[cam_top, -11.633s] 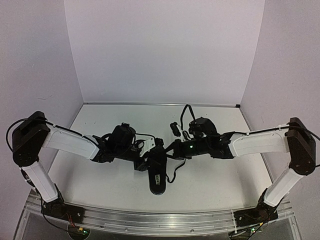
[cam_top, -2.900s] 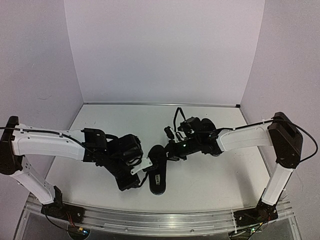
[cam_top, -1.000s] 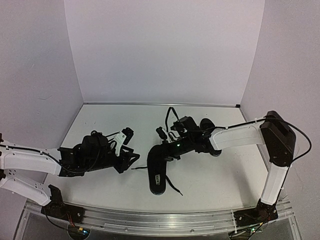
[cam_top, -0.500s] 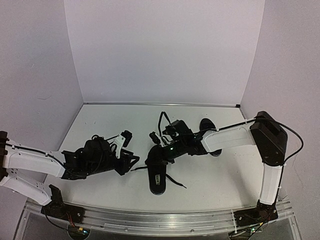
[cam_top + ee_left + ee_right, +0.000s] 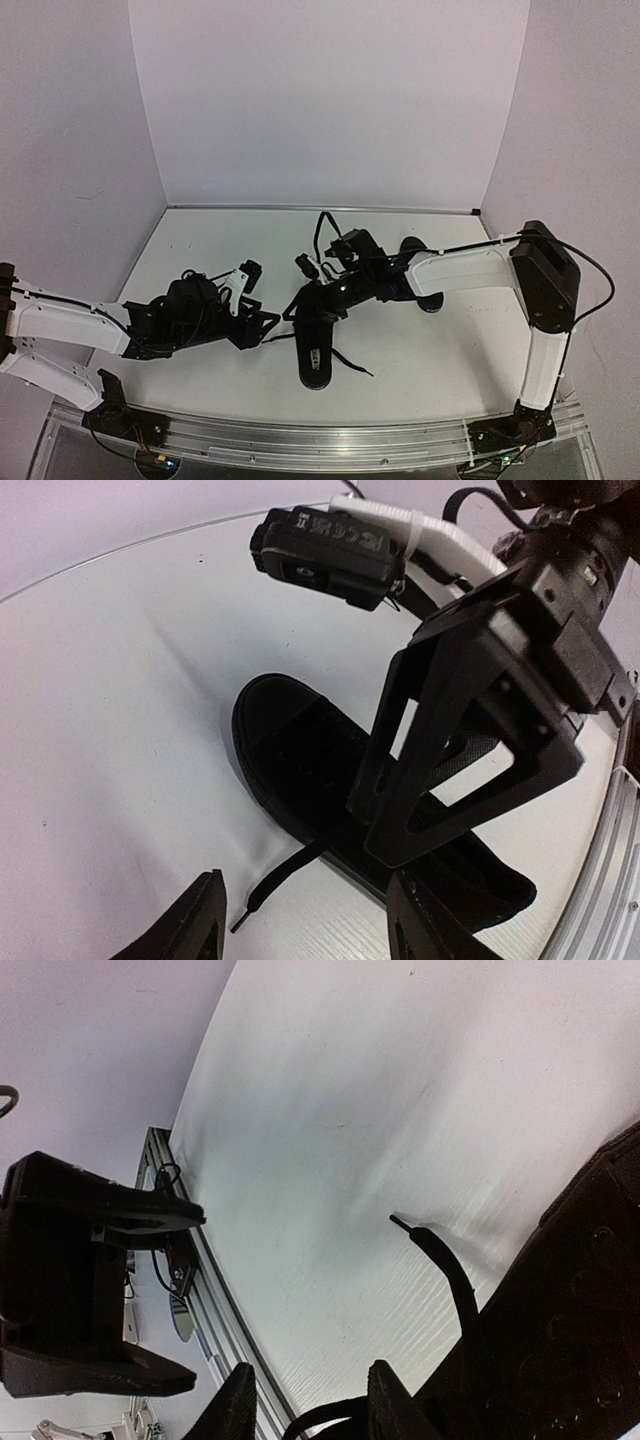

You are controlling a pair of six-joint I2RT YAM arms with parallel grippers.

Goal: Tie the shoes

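One black shoe (image 5: 314, 358) lies mid-table with its heel towards the arms' bases; it is also seen as the shoe (image 5: 300, 765) and the shoe (image 5: 565, 1330). A second shoe (image 5: 428, 302) is mostly hidden under the right arm. My left gripper (image 5: 262, 322) is open just left of the near shoe, and a loose lace end (image 5: 268, 887) lies on the table between its fingers (image 5: 205, 920), touching neither. My right gripper (image 5: 303, 292) hovers open over the shoe's laced part. One lace end (image 5: 432, 1245) curls up free, and another strand crosses low by the right gripper (image 5: 315, 1412).
The white table (image 5: 200, 250) is walled at the back and both sides. An aluminium rail (image 5: 300, 440) runs along its near edge. Another lace tail (image 5: 350, 365) trails right of the near shoe. The two grippers are close together over the shoe.
Both grippers have opened over the last second. The lace that ran taut from the shoe to the left gripper now lies slack on the table. The right arm shifted left over the shoe.
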